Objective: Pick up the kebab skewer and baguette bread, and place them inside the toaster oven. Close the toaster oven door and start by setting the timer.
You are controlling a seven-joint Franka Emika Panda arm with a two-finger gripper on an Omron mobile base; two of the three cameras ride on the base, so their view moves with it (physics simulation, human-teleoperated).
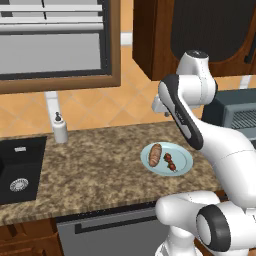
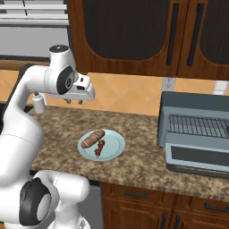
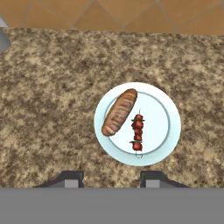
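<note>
Bread and skewer lie on the plate

The gripper hangs above, its jaws apart and holding nothing. On the plate, the bread lies at 10 o'clock of the skewer.

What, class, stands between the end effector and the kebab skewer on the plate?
Nothing visible: the end effector hangs above the plate, with the kebab skewer lying uncovered beside the baguette bread.
</note>
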